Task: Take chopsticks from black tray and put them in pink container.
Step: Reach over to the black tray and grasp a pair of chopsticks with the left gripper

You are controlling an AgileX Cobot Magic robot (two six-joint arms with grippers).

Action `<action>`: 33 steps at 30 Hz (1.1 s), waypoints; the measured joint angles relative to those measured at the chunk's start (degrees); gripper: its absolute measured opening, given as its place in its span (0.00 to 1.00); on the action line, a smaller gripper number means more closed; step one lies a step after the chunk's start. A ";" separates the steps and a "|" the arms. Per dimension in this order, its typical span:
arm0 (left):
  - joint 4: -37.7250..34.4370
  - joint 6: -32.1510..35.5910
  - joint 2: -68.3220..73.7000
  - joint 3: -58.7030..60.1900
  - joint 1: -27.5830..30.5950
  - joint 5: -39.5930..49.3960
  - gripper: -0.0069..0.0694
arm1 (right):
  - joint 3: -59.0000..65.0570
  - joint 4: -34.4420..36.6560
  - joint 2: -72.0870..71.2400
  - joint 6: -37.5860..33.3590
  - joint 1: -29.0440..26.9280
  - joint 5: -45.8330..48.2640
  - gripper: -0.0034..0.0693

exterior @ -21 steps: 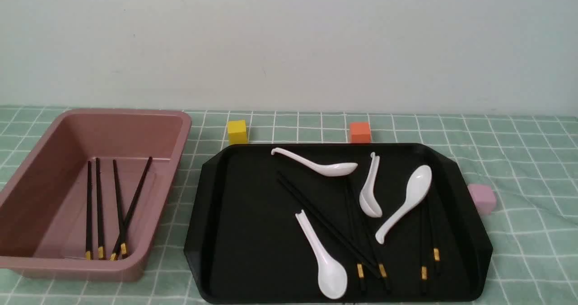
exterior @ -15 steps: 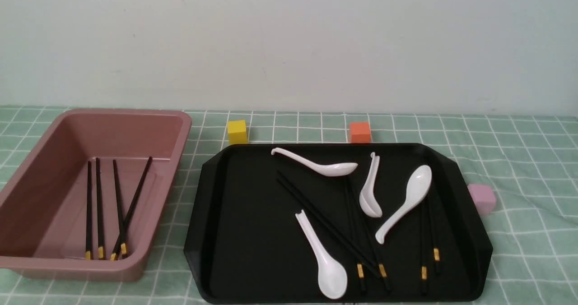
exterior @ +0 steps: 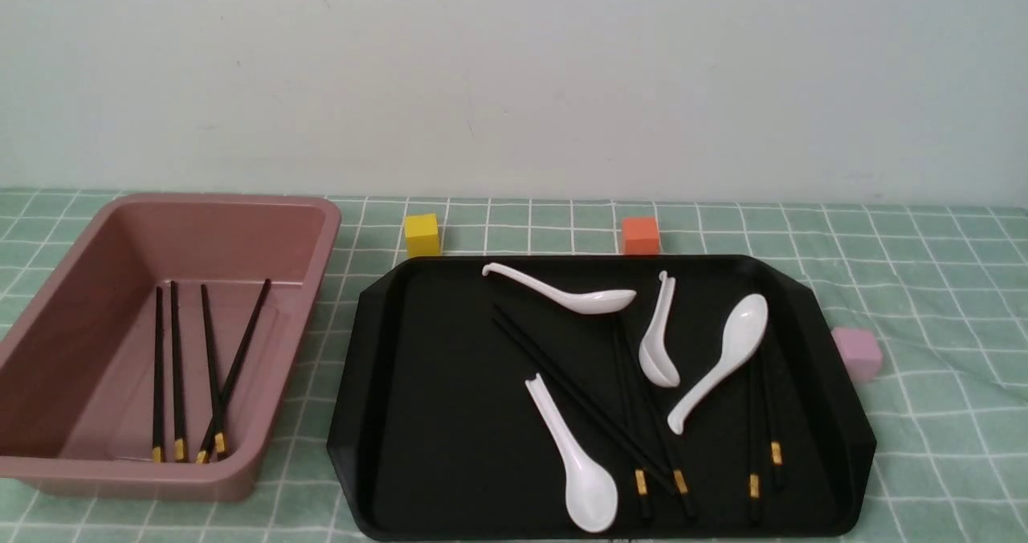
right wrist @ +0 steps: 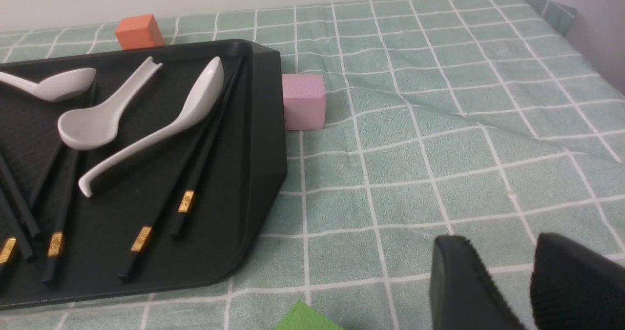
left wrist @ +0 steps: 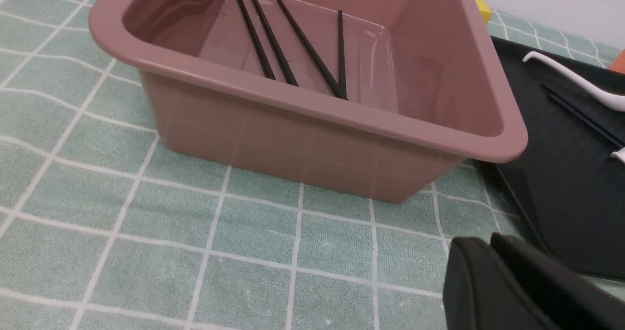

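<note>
No movement against the earlier front views: every piece in the same place, neither arm in frame there. Four long thin black chopsticks [exterior: 176,366] with gold bands already lying flat inside the deep dusty-pink plastic container [exterior: 241,200], on the left, banded ends toward its near wall. Remaining sticks [exterior: 586,402] left on the large shallow glossy black tray [exterior: 434,414], centre-right: a crossed group near the middle, a pair along the right rim. Four gold bands countable at the near end, total uncertain where sticks cross or run under the four white ceramic soup spoons [exterior: 582,479]. Judged partway through, perhaps near half; no stick in hand. Left gripper [left wrist: 483,242] low over the cloth on the near side of the container, fingers together, nothing between. Right gripper [right wrist: 500,239] over cloth right of the tray, fingers apart, empty. Surface: mint-green cloth with white grid [exterior: 923,286], creased on the right. Small yellow cube [exterior: 422,234] and orange cube [exterior: 640,235] just beyond the tray's far rim. Pink cube [exterior: 856,353] just beside its right rim. Green corner [right wrist: 305,320] at the edge of the right wrist view, unidentified. Plain pale wall [exterior: 514,77] behind.
</note>
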 joint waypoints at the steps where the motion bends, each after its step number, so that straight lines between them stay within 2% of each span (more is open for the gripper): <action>1: 0.00 0.00 0.00 0.00 0.00 0.00 0.15 | 0.00 0.00 0.00 0.00 0.00 0.00 0.38; 29: -0.38 -0.27 0.00 0.00 0.00 0.00 0.15 | 0.00 0.00 0.00 0.00 0.00 0.04 0.38; 32: -6.73 -5.76 0.00 0.00 0.00 -0.34 0.16 | 0.00 0.00 0.00 0.00 0.00 0.04 0.38; 33: -13.97 -11.07 0.00 0.00 0.00 -0.77 0.16 | 0.00 0.00 0.00 0.00 0.00 0.04 0.38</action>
